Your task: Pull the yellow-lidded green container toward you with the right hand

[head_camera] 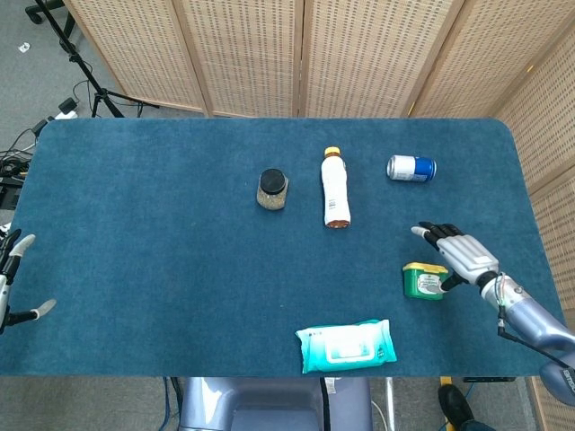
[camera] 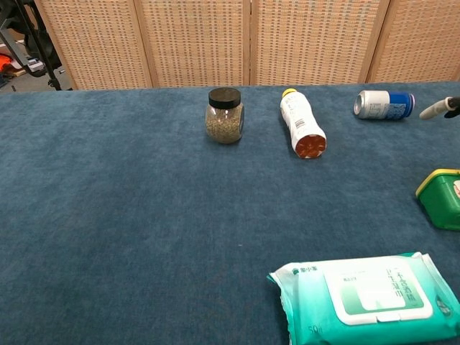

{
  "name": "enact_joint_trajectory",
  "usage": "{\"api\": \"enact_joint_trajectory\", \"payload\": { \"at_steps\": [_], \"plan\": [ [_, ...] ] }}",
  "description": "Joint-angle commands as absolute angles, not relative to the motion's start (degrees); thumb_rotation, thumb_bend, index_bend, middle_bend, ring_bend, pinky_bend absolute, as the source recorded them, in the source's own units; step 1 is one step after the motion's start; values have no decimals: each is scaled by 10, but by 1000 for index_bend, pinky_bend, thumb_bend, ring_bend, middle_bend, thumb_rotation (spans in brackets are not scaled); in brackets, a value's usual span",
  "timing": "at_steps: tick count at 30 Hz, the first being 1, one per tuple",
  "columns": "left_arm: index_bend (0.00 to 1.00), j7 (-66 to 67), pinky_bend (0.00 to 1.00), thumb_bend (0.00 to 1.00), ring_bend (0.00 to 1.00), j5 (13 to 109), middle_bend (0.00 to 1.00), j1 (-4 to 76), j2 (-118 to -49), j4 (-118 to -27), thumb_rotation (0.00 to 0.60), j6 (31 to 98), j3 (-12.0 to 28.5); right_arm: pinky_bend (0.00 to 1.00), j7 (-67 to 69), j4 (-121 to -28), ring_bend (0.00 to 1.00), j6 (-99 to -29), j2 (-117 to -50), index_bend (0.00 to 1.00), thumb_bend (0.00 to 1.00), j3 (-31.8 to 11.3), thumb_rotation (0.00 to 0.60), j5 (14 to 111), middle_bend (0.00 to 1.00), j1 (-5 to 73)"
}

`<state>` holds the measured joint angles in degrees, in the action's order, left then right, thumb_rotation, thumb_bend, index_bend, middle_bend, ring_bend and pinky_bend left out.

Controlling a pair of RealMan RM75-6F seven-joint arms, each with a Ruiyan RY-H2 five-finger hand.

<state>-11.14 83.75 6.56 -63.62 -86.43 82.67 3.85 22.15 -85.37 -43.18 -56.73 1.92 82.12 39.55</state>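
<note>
Green yellow-lidded container (head_camera: 423, 280) tipped on blue table (head_camera: 162, 269), right hand (head_camera: 463, 254) spread just beside it, left hand (head_camera: 11, 283) spread

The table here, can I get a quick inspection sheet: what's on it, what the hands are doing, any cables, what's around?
Surface: blue carpeted table, no spills seen.
Job's things: yellow-lidded green container lies tipped on its side near the right front edge.
Clutter: black-lidded jar upright; white bottle and blue can lying down; wipes pack at the front edge.
Hands: right hand open, fingers spread, close beside the container, holding nothing; whether a fingertip touches it cannot be told. Left hand open at the left edge.
Cables: loose cables on the floor at left.
Surroundings: woven folding screen behind; tripod stand at back left.
</note>
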Motion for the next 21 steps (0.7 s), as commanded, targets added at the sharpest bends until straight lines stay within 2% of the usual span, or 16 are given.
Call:
{"api": "enact_joint_trajectory", "payload": {
  "at_steps": [1, 11, 17, 21],
  "plan": [
    [0, -112, 0, 0, 0, 838, 0, 65, -636, -865, 600, 828, 38, 0, 198, -863, 0, -484, -573, 0, 0, 16, 600, 831, 0, 362],
    [0, -112, 0, 0, 0, 840, 0, 64, -636, -865, 600, 830, 37, 0, 153, -828, 0, -533, -635, 0, 0, 36, 600, 863, 0, 320],
    [0, -111, 0, 0, 0, 839, 0, 64, -636, -866, 600, 831, 37, 0, 144, -771, 0, -560, -698, 4, 0, 36, 600, 876, 0, 304],
    [0, -109, 0, 0, 0, 837, 0, 64, -637, -865, 600, 831, 39, 22, 138, -722, 0, -583, -733, 52, 0, 29, 600, 883, 24, 297]
  ]
}}
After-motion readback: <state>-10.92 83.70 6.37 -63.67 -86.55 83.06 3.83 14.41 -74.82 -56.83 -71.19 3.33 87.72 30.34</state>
